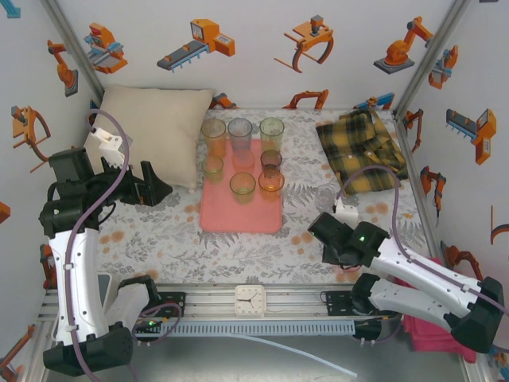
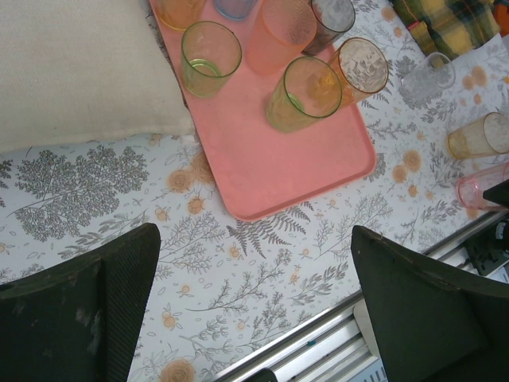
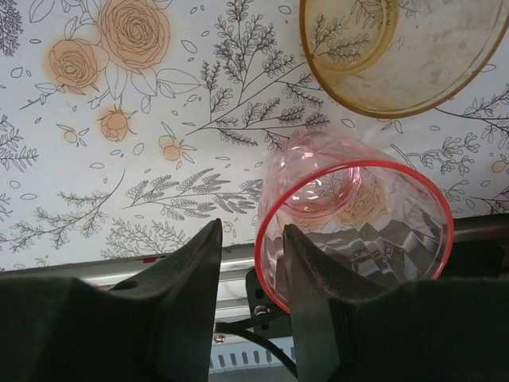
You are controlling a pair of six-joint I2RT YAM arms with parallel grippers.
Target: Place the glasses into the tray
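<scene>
Right claw (image 3: 252, 232), floral tablecloth (image 3: 119, 199), robot-print walls (image 1: 254, 76)

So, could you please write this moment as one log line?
left gripper open, above table | right gripper fingers astride pink glass rim, grip unclear | tray holds eight glasses | task unfinished

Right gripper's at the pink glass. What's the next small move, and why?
Probably close the right gripper on the pink glass. In the right wrist view one finger sits inside its rim and the other outside, with a visible gap at the wall, so nothing looks clamped yet. An amber glass sits close by, so closing in place seems safer than shifting.
</scene>
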